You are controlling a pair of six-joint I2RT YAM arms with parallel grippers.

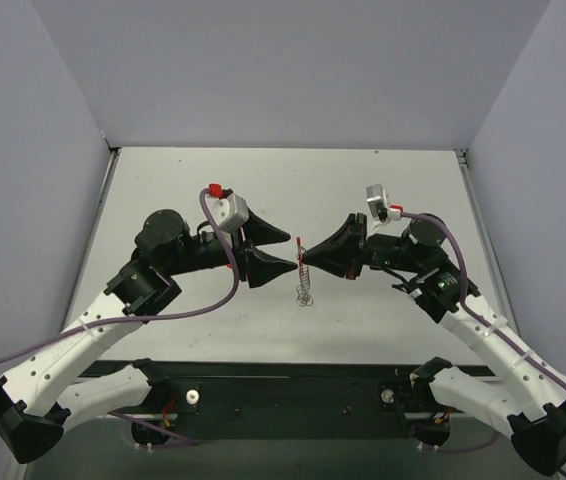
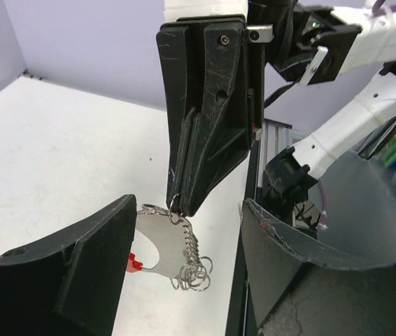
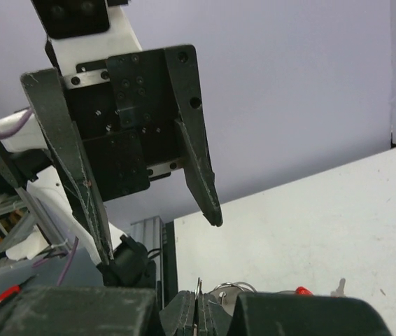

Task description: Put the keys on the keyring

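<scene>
while the arm bases sit at the near edge of the table, both arms bend inward and their tips meet above its middle

nearest in the left wrist view, the left gripper stands wide open, its two black fingers spread to either side with nothing between them touching the pads. just beyond and between them hang the keys, a thin silver fan with small wire rings bunched along its right edge and bottom. a bit of the red keyring shows at the fan's lower left, just beside the left finger; whether the two touch cannot be told

above the fan the right gripper points sideways toward the left one with its jaws pressed together, pinching a wire ring at the top of the bunch so the keys dangle below its tip

from overhead the bunch is a narrow silver strand in the gap between the two grippers, the red at its upper end; whether its lower end meets the table cannot be told

the right wrist view shows the open left fingers straight ahead, well apart
</scene>
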